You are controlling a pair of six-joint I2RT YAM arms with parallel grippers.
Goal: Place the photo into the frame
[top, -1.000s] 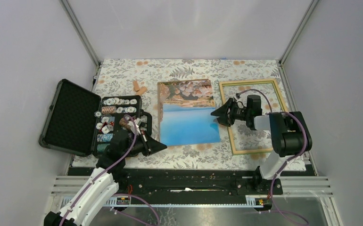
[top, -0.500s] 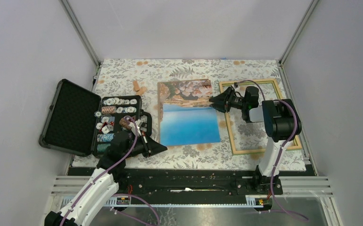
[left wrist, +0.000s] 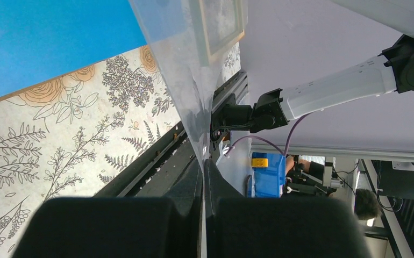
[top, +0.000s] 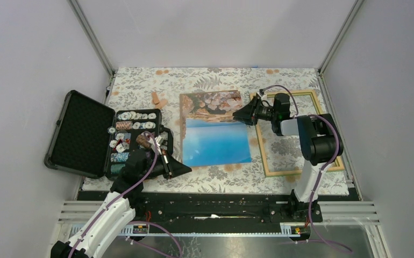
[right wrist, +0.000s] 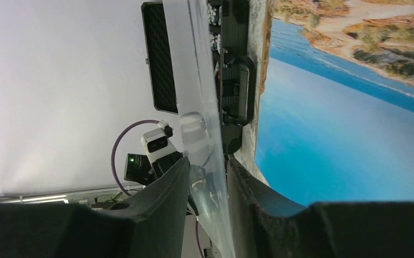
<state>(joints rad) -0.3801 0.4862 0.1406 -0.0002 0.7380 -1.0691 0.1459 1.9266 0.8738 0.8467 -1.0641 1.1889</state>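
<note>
One photo (top: 215, 134) lies flat and picture side up on the floral tablecloth (top: 210, 180), with the rocky coast at its far end and the blue sea toward my arms. Just right of the photo, not touching it, the frame (top: 261, 148) lies flat with light wood showing and cloth visible through its opening. My right gripper (top: 241, 114) sits at the photo's right edge by the coastline, jaws drawn to a narrow gap; I cannot tell whether it touches the print. My left gripper (top: 182, 169) is by the photo's near left corner, fingers pressed together. Left of the photo, a black case of poker chips (top: 81, 134) lies open.
</note>
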